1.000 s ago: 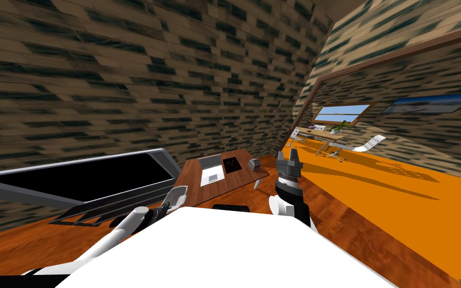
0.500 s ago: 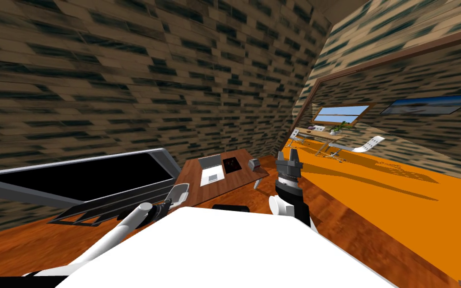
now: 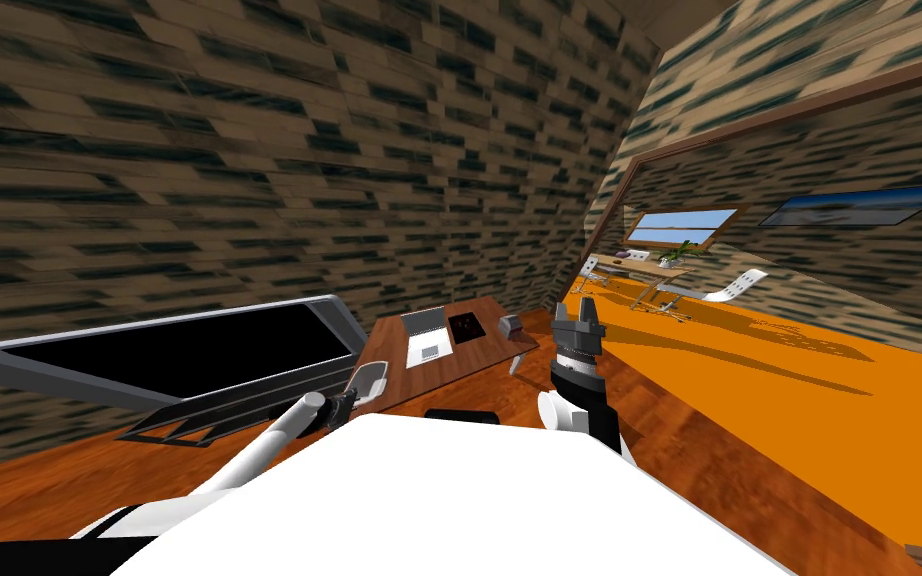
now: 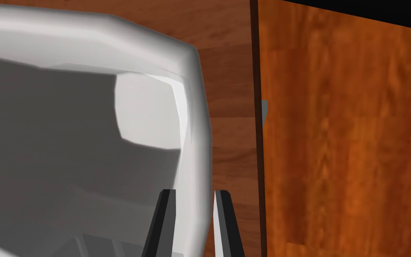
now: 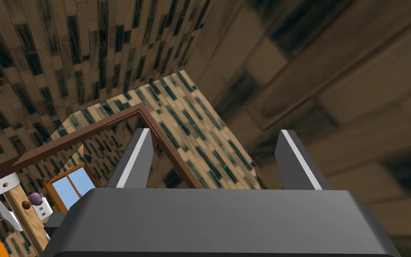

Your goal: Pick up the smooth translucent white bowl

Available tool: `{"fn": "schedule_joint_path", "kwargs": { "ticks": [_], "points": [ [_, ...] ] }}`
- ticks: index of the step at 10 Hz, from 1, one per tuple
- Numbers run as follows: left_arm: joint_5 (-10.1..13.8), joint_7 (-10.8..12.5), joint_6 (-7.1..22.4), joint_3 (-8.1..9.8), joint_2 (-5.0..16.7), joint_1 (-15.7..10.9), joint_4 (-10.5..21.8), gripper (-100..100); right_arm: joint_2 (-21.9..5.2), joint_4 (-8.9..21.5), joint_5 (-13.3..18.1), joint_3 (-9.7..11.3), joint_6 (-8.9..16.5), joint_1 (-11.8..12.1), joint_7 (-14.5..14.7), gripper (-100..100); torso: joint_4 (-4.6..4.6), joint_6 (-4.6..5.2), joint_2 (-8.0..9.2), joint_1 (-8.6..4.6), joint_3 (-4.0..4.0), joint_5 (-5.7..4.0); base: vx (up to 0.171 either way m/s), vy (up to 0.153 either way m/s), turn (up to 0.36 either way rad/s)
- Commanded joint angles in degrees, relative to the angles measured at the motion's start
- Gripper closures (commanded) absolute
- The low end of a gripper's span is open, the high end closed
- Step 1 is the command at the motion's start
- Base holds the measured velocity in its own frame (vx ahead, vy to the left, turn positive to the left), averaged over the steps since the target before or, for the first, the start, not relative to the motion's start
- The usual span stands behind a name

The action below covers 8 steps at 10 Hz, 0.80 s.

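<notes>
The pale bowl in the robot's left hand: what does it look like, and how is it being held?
The smooth whitish-grey bowl looks plain and slightly glossy, with a thick, rounded, faintly faceted rim and a darker grey inside. The left gripper is shut on its wall, one finger inside the rim and the other outside. In the head view it hangs tipped by the near edge of the brown wooden desk. I cannot tell whether it touches the desk.

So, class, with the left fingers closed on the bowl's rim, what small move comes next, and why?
Probably a short straight lift: the left gripper pinches the bowl by its rim, with the wooden table close behind it.
</notes>
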Motion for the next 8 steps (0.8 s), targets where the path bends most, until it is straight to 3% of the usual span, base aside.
{"fn": "schedule_joint_path", "kwargs": {
  "ticks": [1, 2, 3, 4, 5, 6, 8],
  "points": [
    [-2.9, 2.9, 1.2, -0.3, -2.8, -2.9, 0.0, 100, 0.0, 0.0, 0.0, 0.0, 0.0, 0.0, 0.0, 0, 0.0, 0.0, 0.0, 0.0, 0.0, 0.0, -0.103, 0.083, 0.064],
    [-5.2, 5.6, 1.2, -0.3, -2.8, -3.9, 0.0, 100, 0.0, 0.0, 0.0, 0.0, 0.0, 0.0, 0.0, 0, 0.03, 0.05, 0.14, 0.19, 0.07, 0.06, -0.119, 0.104, -0.004],
    [-7.7, 6.7, 1.2, -0.3, -2.8, -4.0, 0.0, 100, 0.0, 0.0, 0.0, 0.0, 0.0, 0.0, 0.0, 0, 0.03, 0.03, 0.21, 0.29, 0.11, 0.1, -0.064, 0.054, -0.032],
    [-7.9, 6.7, 1.2, -0.3, -2.8, -4.0, 0.0, 100, 0.0, 0.0, 0.0, 0.0, 0.0, 0.0, 0.0, 0, -0.09, -0.08, 0.07, 0.3, -0.01, 0.15, -0.016, 0.011, -0.007],
    [-10.3, 9.8, 2.4, -0.51, -5.5, -6.7, 0.1, 100, 0.0, 0.0, 0.0, 0.0, 0.0, 0.0, 0.0, 0, -0.2, -0.18, -0.08, 0.28, -0.14, 0.18, -0.086, 0.092, 0.072],
    [-12.5, 12.0, 2.4, -0.51, -5.5, -7.8, 0.1, 100, 0.0, 0.0, 0.0, 0.0, 0.0, 0.0, 0.0, 0, -0.2, -0.15, 0.05, 0.51, -0.09, 0.27, -0.123, 0.131, -0.001],
    [-14.8, 12.7, 2.4, -0.51, -5.5, -8.2, 0.1, 100, 0.0, 0.0, 0.0, 0.0, 0.0, 0.0, 0.0, 0, -0.31, -0.24, 0.02, 0.65, -0.15, 0.4, -0.048, 0.028, -0.015]
  ]
}}
